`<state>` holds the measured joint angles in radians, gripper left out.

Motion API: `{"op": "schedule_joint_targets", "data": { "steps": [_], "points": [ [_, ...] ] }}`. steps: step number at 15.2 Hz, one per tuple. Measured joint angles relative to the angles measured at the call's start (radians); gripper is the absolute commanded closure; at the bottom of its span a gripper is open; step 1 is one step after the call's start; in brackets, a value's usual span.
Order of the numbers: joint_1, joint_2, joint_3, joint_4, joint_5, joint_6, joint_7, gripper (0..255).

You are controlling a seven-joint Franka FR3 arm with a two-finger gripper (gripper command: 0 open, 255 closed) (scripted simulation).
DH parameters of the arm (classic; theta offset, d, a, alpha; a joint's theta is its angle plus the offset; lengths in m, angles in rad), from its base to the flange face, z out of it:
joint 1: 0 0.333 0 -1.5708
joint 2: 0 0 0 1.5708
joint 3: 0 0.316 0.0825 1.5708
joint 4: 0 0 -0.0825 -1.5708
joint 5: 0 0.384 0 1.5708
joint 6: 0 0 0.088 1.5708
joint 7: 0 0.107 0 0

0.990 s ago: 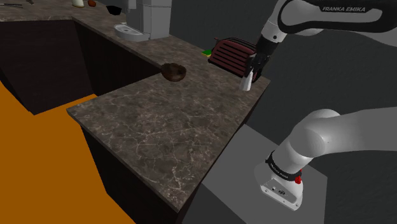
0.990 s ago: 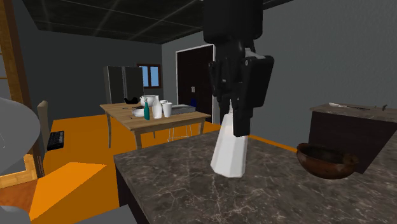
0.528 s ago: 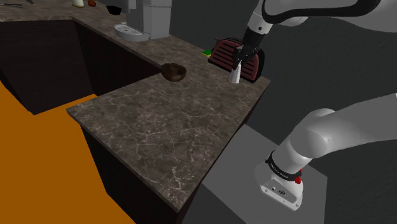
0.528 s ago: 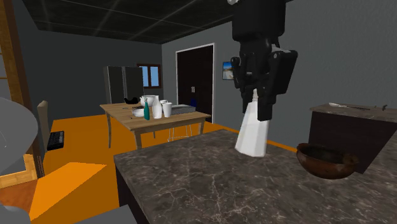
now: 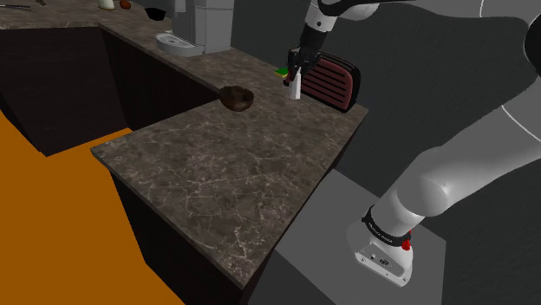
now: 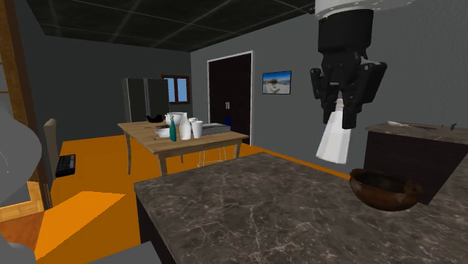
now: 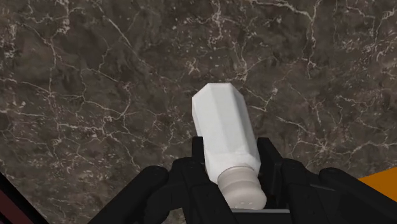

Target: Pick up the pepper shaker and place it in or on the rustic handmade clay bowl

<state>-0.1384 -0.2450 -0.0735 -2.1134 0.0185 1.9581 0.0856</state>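
The white pepper shaker [image 6: 334, 139] hangs in the air, tilted, clasped near its top by my black gripper [image 6: 345, 101]. In the wrist view the shaker [image 7: 224, 136] sits between the fingers [image 7: 270, 160] with dark marble counter beneath it. In the shoulder view the gripper [image 5: 296, 76] and shaker [image 5: 295, 87] hover in front of the toaster, to the right of the brown clay bowl [image 5: 237, 98]. In the second exterior view the bowl [image 6: 385, 189] rests on the counter just below and right of the shaker.
A dark red ribbed toaster [image 5: 332, 81] stands at the counter's back corner behind the gripper. The marble counter [image 5: 234, 165] runs toward the shoulder view's lower left. A white dish [image 5: 173, 43] lies farther back. A wooden table [image 6: 184, 139] with jugs stands across the orange floor.
The arm has lifted the shaker off the counter and carried it up and toward the bowl, leftward in the shoulder view, rightward in the second exterior view. The grip stayed shut.
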Motion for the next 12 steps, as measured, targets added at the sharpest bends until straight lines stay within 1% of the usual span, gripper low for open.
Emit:
{"op": "schedule_joint_targets", "data": {
  "steps": [6, 10, 12],
  "points": [
    [0.021, 0.221, 0.022, 0.252, 0.013, -0.03, 0.037, 255],
    [0.03, 0.372, 0.032, 0.453, 0.018, -0.08, 0.058, 255],
    [0.037, 0.474, 0.037, 0.594, 0.019, -0.119, 0.073, 255]
  ]
}}
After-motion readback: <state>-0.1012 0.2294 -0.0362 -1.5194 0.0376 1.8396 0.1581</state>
